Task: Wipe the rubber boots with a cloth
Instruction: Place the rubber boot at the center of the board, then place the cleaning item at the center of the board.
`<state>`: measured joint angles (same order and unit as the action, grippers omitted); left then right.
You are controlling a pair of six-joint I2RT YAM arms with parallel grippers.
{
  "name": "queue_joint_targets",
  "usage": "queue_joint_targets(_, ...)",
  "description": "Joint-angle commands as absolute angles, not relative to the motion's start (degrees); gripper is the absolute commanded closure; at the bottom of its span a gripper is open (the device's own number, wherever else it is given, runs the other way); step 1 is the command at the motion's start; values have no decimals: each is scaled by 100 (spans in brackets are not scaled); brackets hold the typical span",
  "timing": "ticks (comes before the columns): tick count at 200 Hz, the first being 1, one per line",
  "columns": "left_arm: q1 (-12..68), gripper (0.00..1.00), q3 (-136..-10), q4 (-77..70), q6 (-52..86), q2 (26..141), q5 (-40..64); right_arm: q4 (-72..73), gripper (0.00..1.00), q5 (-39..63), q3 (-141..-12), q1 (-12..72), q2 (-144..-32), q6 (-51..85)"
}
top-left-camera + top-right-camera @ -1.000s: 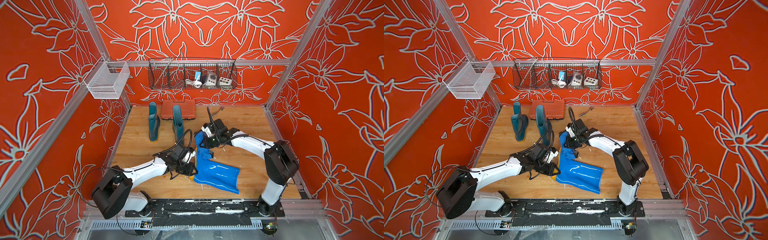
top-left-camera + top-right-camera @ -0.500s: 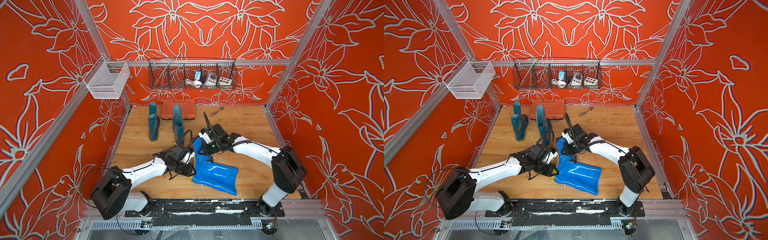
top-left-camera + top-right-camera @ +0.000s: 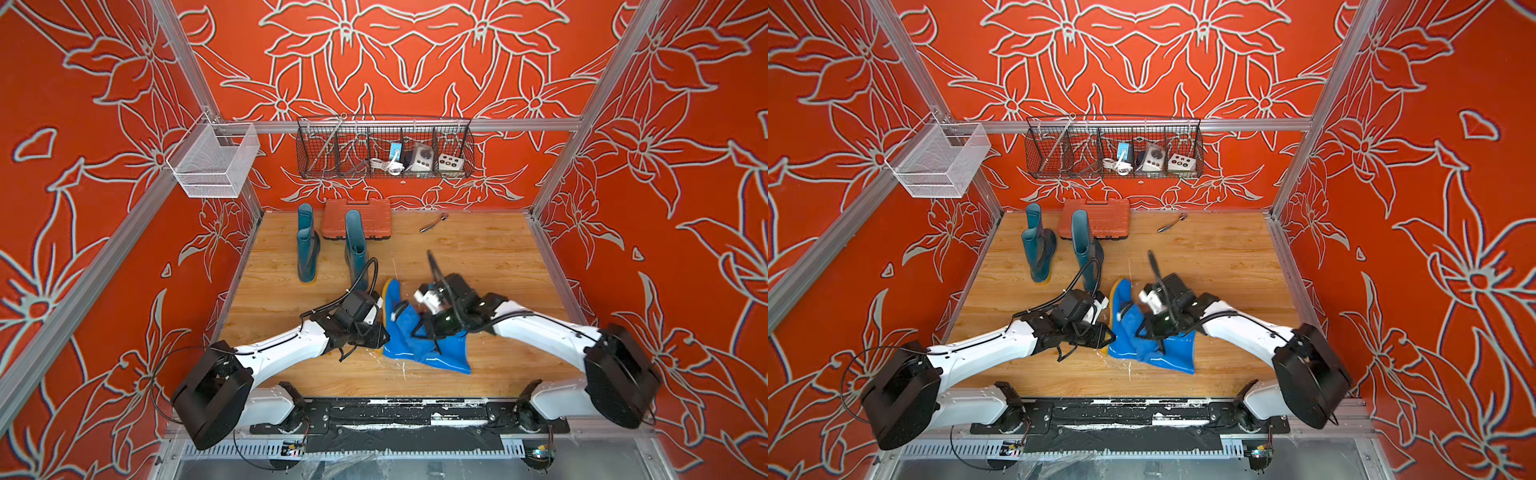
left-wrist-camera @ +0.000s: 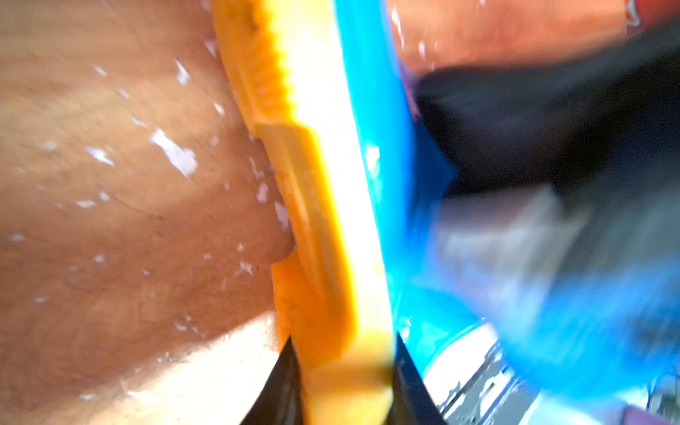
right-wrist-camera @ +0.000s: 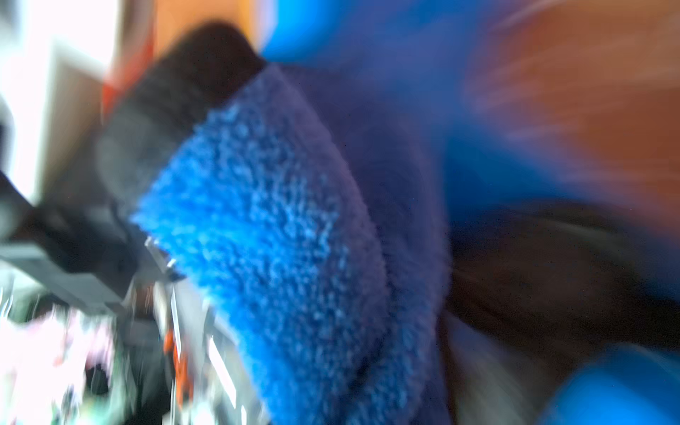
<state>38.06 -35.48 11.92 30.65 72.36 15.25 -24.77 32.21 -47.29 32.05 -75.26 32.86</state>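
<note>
A bright blue rubber boot lies on its side on the wooden floor, its yellow-orange sole facing my left arm. My left gripper is shut on the heel end of that sole, with a black finger on each side of it. My right gripper is shut on the fuzzy blue cloth and presses it onto the boot's foot; the cloth hides its fingertips. Two dark teal boots stand upright further back.
An orange ribbed case lies against the back wall behind the teal boots, and a small metal tool lies to its right. A dark wire basket and a white mesh basket hang on the walls. White flecks dot the floor beside the sole.
My right gripper has dragged the cloth along the blue boot toward the front edge. The boot has shifted slightly. The left gripper has kept its hold on the sole.
</note>
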Motion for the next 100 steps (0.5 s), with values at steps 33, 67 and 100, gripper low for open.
queue_joint_targets(33,3786,100,-3551,95,3984,6945,1405,-4438,75,937,-4940,549,-6671,2352)
queue_joint_targets(67,3801,100,-3714,-68,3961,7066,1451,-4972,1,471,-5252,299,-6843,2329)
queue_joint_targets(100,3797,98,-3814,-13,3831,7054,1376,-5602,1,-208,-5670,299,-6462,2175)
